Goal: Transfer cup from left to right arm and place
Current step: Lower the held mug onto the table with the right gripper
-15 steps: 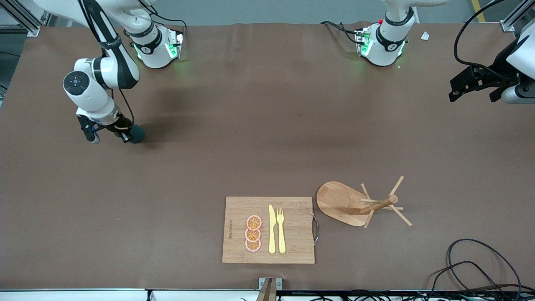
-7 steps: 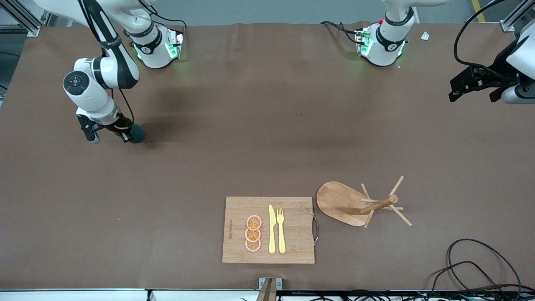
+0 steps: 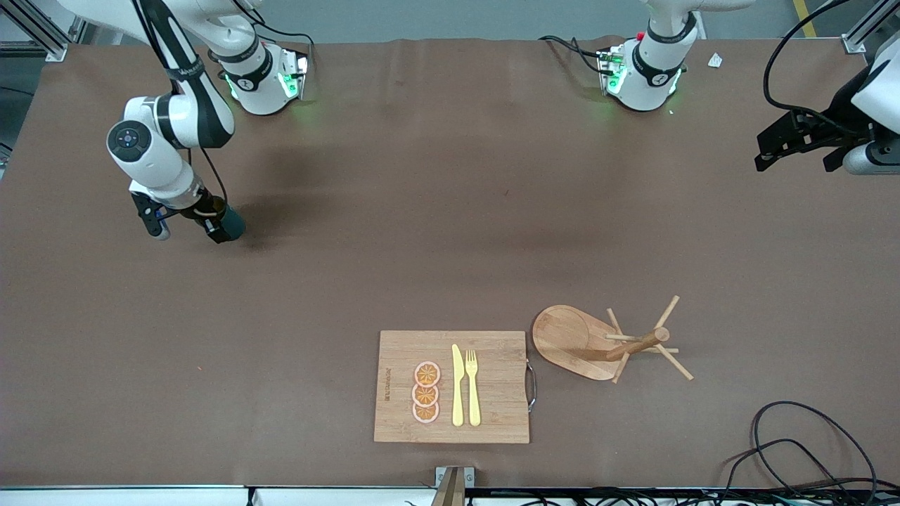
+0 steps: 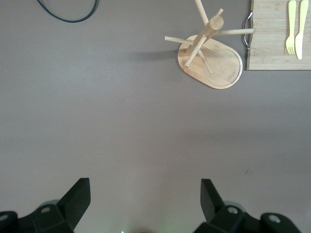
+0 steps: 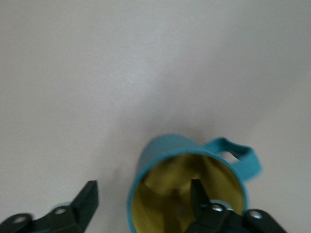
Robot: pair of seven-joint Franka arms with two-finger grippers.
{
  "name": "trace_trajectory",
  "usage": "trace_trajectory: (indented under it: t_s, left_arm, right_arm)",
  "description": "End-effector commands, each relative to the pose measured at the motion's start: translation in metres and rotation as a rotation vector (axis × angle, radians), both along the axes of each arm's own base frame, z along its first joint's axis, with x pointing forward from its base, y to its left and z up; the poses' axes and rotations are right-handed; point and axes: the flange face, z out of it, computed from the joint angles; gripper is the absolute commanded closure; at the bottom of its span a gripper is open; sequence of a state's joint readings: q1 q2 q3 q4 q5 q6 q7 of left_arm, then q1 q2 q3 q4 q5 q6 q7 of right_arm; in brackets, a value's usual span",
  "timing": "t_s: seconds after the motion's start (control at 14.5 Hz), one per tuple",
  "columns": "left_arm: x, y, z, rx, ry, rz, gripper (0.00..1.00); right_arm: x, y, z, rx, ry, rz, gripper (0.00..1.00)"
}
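Release is under way: the right gripper (image 5: 143,204), jaws spread around the mug (image 5: 187,189) wall, is best lifted straight up; the left gripper (image 4: 146,201) waits wide open.

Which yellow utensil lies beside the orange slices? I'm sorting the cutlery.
The knife. It lies on the cutting board right beside the three orange slices; the fork, with tines, lies past it, toward the board's metal handle.

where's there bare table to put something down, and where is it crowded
The wide brown tabletop between the cup and the cutting board is bare. It is crowded along the camera's edge: the board, with its fruit slices, knife and fork, sits beside the wooden mug tree.
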State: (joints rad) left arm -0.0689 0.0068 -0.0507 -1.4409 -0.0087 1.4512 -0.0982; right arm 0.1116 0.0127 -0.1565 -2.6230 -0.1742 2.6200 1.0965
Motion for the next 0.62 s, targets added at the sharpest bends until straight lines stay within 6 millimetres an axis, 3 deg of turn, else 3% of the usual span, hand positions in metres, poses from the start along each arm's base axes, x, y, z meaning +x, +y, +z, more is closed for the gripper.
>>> trace_trajectory:
  t_s: [0.0,0.28,0.48,0.55]
  left_arm:
    - [-0.004,0.002,0.004,0.017,-0.017,-0.021,0.0]
    - [-0.003,0.003,0.004,0.018,-0.017,-0.019,0.0]
    - [0.0,0.001,-0.002,0.028,-0.008,-0.023,0.0]
    - [0.0,-0.001,-0.002,0.036,-0.007,-0.027,0.0]
  right_arm:
    - [-0.006,0.011,0.049,0.008,0.018,0.017,0.0]
    - [0.018,0.033,0.13,-0.01,0.05,0.079,0.0]
    - [0.04,0.013,0.2,-0.001,0.082,0.353,0.0]
    - [0.05,-0.001,0.239,0.004,0.087,0.481,0.0]
